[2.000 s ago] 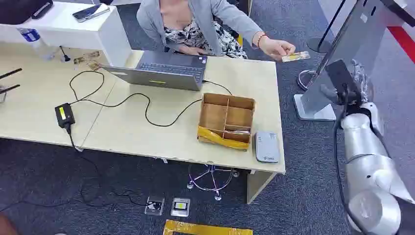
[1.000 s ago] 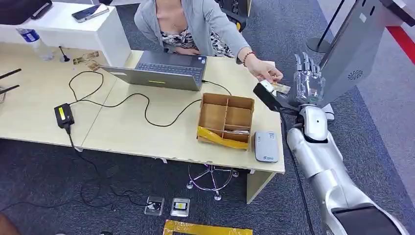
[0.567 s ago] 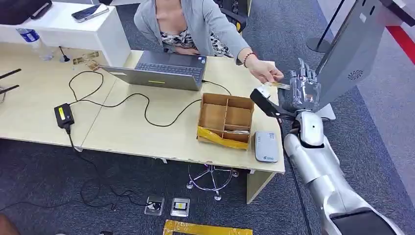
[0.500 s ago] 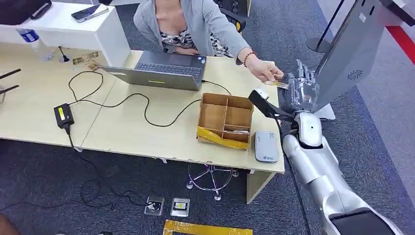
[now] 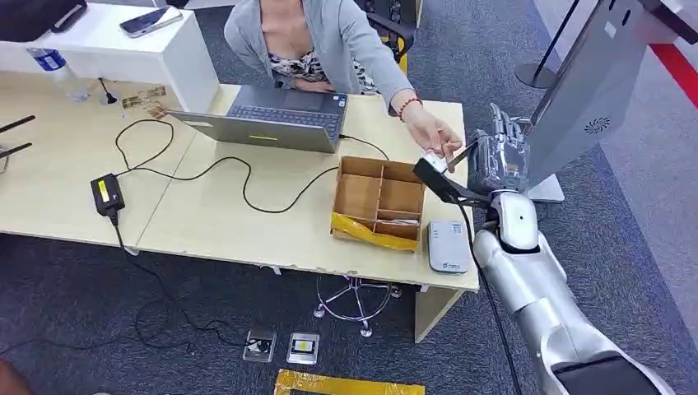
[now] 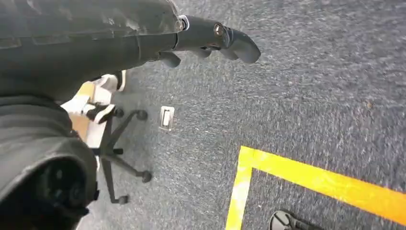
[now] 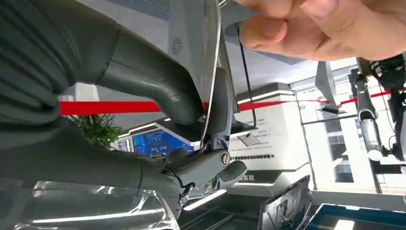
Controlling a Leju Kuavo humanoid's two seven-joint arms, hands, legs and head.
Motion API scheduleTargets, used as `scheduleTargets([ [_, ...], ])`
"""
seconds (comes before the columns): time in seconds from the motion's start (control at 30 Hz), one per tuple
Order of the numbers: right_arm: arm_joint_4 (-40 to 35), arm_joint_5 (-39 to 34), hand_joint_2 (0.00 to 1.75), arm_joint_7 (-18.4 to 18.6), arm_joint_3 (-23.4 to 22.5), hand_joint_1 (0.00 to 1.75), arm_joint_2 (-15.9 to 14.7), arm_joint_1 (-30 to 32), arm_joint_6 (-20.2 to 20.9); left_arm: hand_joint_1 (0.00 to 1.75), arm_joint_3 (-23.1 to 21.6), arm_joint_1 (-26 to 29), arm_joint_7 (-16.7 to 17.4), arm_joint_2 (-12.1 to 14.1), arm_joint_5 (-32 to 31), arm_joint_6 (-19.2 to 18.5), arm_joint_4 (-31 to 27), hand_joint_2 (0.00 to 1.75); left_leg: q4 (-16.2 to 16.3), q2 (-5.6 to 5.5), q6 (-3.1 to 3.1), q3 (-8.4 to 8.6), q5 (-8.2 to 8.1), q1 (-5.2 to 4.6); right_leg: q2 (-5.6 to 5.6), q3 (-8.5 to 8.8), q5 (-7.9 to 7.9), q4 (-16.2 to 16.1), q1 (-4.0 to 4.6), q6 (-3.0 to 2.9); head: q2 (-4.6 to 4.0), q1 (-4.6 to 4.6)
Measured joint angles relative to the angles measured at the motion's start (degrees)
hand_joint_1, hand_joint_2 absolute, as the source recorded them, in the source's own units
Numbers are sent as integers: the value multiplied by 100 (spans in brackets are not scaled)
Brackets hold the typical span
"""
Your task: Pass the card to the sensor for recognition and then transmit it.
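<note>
The step in hand looks like the handover: a person's hand (image 5: 434,137) has just let go of the card (image 5: 435,160) at the far right corner of the worktop (image 5: 247,222), and the right hand (image 5: 499,156) has risen beside it, fingers up. In the right wrist view the card (image 7: 209,72) stands edge-on between the thick thumb (image 7: 148,81) and a darker finger (image 7: 221,108), which pinch it, while the person's fingers (image 7: 306,28) are clear of it. So only the right hand holds it, I judge, though the head view is too small to confirm the contact.

In the head view the card's long axis seems to run roughly from the person's fingers toward the robot's palm, with one thin edge toward the wrist camera.

The next move calls for the arm to carry the card down and toward the robot, to the grey sensor (image 5: 449,245) lying flat near the worktop's front edge, just right of the box (image 5: 382,202), and to turn the card's face flat over it.

The left hand (image 6: 210,40) hangs over the carpet with its fingers loosely curled, holding nothing.
</note>
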Motion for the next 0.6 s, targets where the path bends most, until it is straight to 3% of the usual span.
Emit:
scheduleTargets([
  [0.13, 0, -55, 175, -42, 22, 175, -2, -5, 0, 0, 13, 2, 9, 13, 129, 20, 0, 0, 0, 0, 0, 0, 0, 0, 0, 1, 0, 0, 0, 0, 0, 0],
  [0.33, -33, -461, 175, -389, 22, 175, -7, 47, -120, 0, 328, 13, 7, 26, 900, 343, 0, 0, 0, 0, 0, 0, 0, 0, 0, 0, 0, 0, 0, 0, 0, 2],
  [0.6, -112, -732, 175, -418, 24, 175, -20, 134, -22, 0, 647, 16, -199, 44, 972, 477, -2, 0, 0, 1, 0, 2, 0, 0, 1, -1, 0, -1, 0, 0, 0, 2],
])
